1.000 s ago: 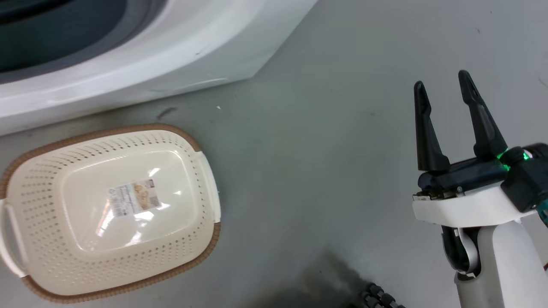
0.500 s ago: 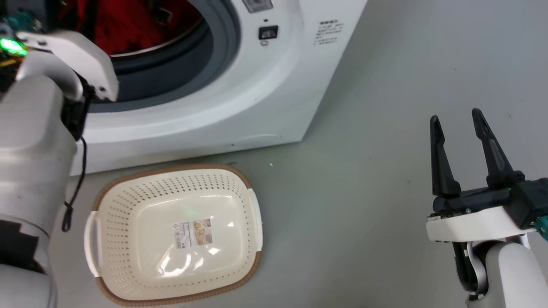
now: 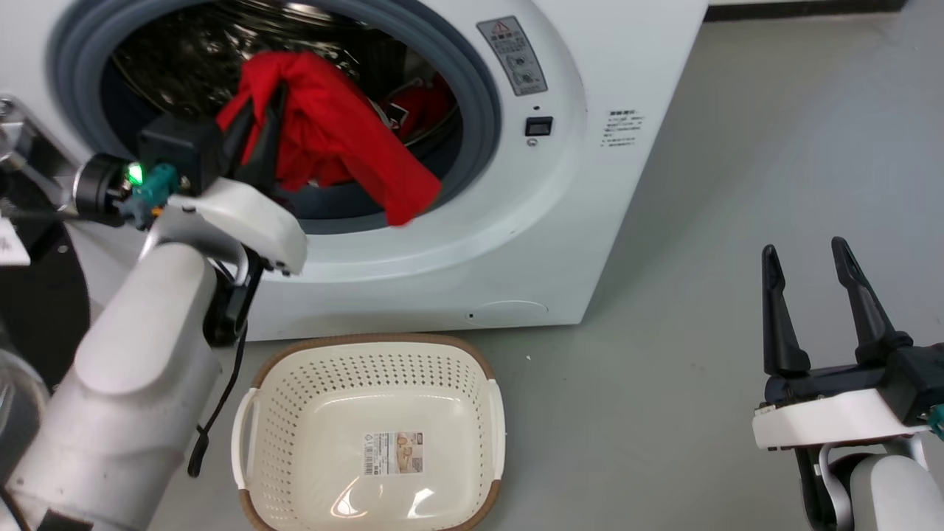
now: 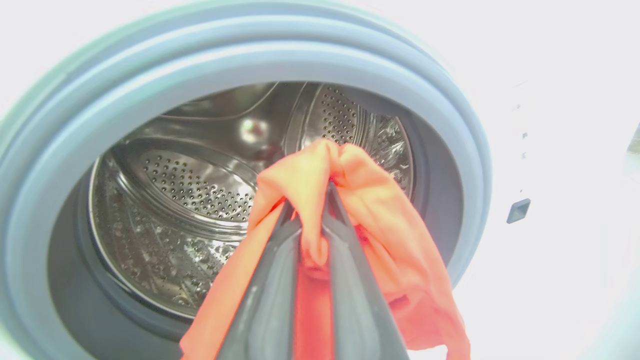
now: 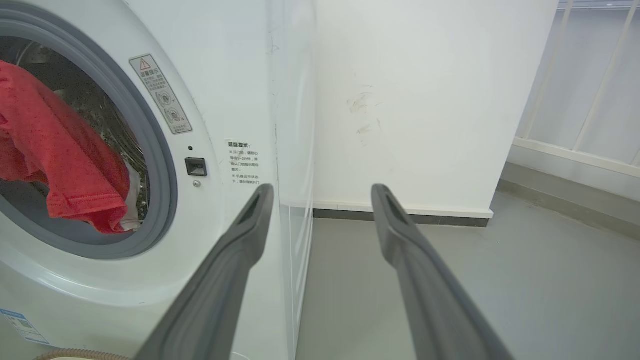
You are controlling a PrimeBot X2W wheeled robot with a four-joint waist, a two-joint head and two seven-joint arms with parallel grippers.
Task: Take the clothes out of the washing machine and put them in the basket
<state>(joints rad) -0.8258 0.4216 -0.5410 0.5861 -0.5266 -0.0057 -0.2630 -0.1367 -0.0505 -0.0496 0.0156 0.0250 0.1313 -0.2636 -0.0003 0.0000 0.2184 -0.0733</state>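
While left fingers (image 4: pixel 350 280) pinch clothes (image 3: pixel 346 140) at the washing machine (image 3: pixel 590 184), right fingers (image 3: pixel 778 324) spread.

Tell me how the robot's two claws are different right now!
The left claw is shut on a red garment; the right claw is open, holding nothing. The left claw is at the washing machine opening; the right claw hangs over the floor. Both have two dark fingers.

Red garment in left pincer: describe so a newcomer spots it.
Find the washing machine and its grey-ringed opening. A plain red garment hangs there from the left pincer. Unlike the other red piece deeper in the drum, it hangs out in front of the ring.
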